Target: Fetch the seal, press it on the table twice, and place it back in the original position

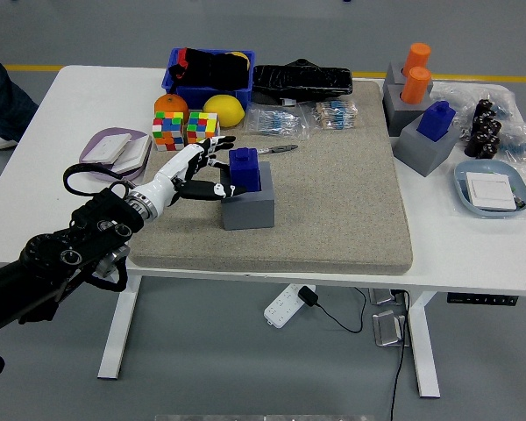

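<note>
The blue seal point(246, 168) stands upright on its grey base block point(250, 209), left of centre on the beige mat point(333, 202). My left hand point(223, 165) is right beside the seal's left side. Its fingers are spread: the upper fingertips point(229, 140) reach over the seal's back left corner and the thumb point(219, 189) lies low by the block's top. The hand does not grasp the seal. My right arm is out of view.
Two colour cubes point(186, 130), an orange point(170, 103), a lemon point(223, 108) and a blue bin point(212, 77) crowd behind the hand. A purple tray point(114, 146) lies to its left. At the right stand another blue seal point(437, 119) and orange cylinders point(415, 74).
</note>
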### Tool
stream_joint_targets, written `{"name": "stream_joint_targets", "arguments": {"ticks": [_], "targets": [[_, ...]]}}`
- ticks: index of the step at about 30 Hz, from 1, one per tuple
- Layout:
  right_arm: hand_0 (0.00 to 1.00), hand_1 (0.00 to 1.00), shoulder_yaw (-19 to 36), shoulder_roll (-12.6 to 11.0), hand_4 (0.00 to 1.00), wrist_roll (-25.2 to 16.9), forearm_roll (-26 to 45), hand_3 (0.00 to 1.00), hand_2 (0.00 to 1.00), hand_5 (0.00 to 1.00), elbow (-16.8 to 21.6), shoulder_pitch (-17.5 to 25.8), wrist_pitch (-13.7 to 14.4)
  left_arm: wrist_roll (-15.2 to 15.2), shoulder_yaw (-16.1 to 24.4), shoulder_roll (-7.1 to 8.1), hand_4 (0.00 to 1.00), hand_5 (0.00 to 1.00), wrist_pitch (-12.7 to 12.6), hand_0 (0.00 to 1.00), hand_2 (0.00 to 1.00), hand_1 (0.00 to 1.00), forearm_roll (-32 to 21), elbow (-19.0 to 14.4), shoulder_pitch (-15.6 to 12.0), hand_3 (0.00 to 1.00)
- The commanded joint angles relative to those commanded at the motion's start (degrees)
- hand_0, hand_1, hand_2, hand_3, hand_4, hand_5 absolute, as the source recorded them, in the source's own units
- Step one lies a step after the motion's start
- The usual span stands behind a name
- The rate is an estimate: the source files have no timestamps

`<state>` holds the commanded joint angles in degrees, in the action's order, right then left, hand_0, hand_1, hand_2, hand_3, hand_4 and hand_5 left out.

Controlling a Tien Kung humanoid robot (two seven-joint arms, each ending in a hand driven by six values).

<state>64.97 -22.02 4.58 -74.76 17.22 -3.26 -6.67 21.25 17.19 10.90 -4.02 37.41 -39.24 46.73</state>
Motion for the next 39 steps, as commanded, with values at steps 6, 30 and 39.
{"name": "stream_joint_targets", "arguments": {"ticks": [6, 30, 39], "targets": [[0.783, 0.663, -0.06, -0.05, 0.818, -0.02, 0.02, 0.678, 0.67, 0.582, 0.01, 0.05, 0.01, 0.28, 0.38, 0.17, 0.998, 0.329, 0.22, 0.998, 0.994, 0.998, -0.32, -0.22, 0.02, 0.968], [0.783, 0.662, 0.78, 0.06, 0.818, -0.03, -0.23, 0.678, 0.669, 0.582, -0.04, 0.03, -0.03, 0.08, 5.12, 1.84, 0.998, 0.369, 1.3, 0.998, 0.951, 0.998, -1.51, -3.36, 0.68, 0.952], [0.783, 0.662, 1.22, 0.16, 0.819, -0.01, -0.33, 0.677, 0.67, 0.58, -0.04, -0.02, 0.01, -0.07, 9.51, 3.43, 0.998, 0.368, 1.08, 0.998, 0.949, 0.996, -1.02, -1.41, 0.09, 0.943]]}}
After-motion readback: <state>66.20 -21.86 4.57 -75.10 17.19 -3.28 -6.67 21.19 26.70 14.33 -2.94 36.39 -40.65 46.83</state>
